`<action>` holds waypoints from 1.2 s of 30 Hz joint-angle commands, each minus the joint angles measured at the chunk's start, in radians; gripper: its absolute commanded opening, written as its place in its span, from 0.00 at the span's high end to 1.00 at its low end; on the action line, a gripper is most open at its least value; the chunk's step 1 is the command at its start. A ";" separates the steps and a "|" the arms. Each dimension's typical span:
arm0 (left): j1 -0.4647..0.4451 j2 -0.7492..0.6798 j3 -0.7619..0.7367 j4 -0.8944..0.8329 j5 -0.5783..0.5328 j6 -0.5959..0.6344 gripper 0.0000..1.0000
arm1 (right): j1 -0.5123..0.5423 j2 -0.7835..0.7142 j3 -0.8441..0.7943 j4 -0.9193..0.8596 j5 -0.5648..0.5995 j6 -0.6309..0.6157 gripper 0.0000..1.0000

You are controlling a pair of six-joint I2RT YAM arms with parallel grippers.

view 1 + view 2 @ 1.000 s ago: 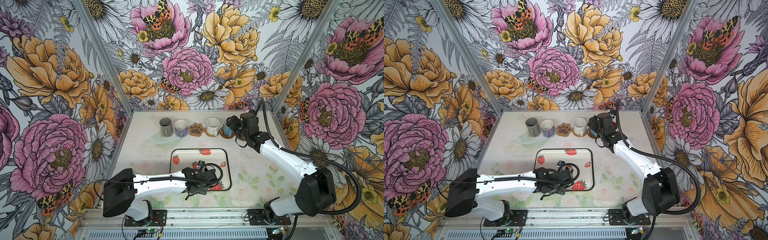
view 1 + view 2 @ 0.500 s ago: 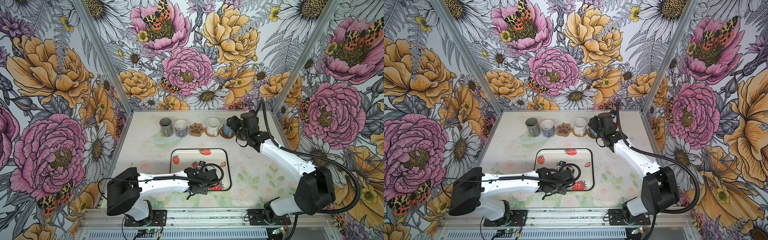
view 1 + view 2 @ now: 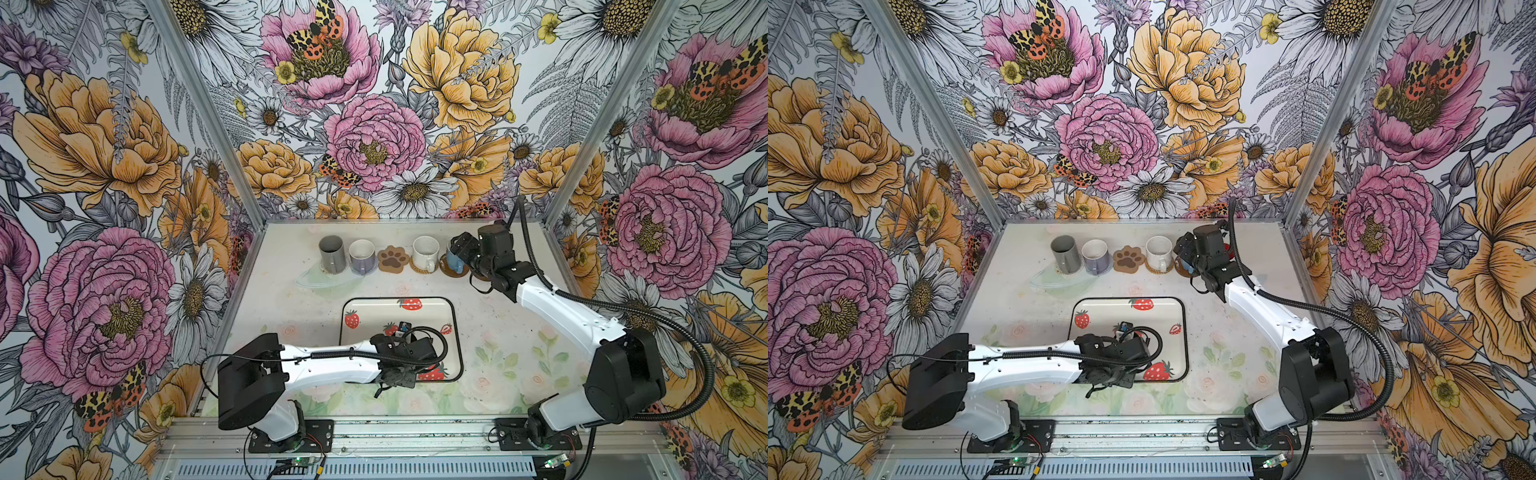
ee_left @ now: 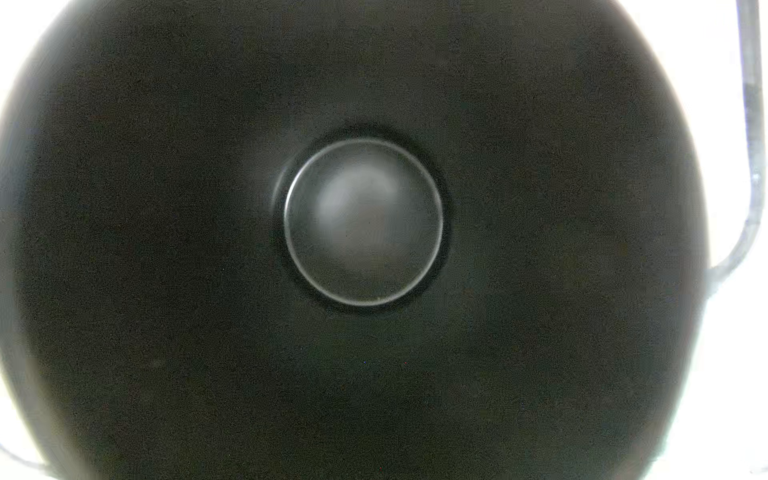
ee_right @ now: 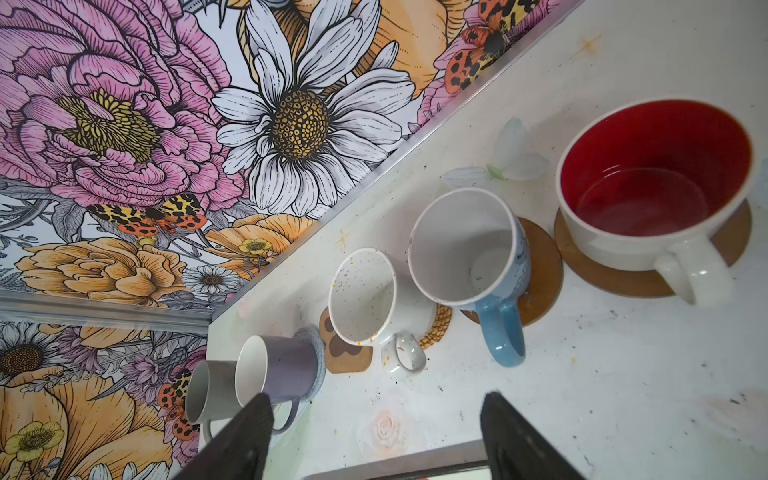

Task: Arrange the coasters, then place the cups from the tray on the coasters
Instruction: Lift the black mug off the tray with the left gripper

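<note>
Floral-papered walls [image 3: 374, 124] with metal corner posts [image 3: 208, 112] enclose a pale, faintly flowered tabletop [image 3: 519, 332].

Right end effector [image 5: 376, 399] gapes; left end effector [image 3: 395, 376] points down, jaws seemingly hidden.

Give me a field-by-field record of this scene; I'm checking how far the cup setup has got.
grey mug: at the row's end
lavender mug: on grey woven coaster
paw coaster: bare
speckled mug: on rattan coaster
blue mug: on brown coaster
red-lined mug: on second brown coaster
black mug: on tray, under left gripper
left gripper: over tray, jaws hidden
right gripper: open, empty, by blue mug
</note>
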 commanded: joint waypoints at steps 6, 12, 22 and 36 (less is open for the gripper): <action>0.012 0.005 -0.003 0.030 0.008 0.008 1.00 | -0.010 0.013 0.032 0.003 -0.011 -0.018 0.19; 0.010 -0.011 -0.004 0.028 -0.004 0.000 1.00 | -0.013 0.012 0.032 0.003 -0.014 -0.020 0.19; 0.004 -0.080 -0.006 0.026 -0.035 -0.009 1.00 | -0.017 0.013 0.032 0.003 -0.021 -0.023 0.19; 0.055 -0.155 0.012 0.025 -0.050 0.033 1.00 | -0.026 0.013 0.030 0.001 -0.035 -0.029 0.19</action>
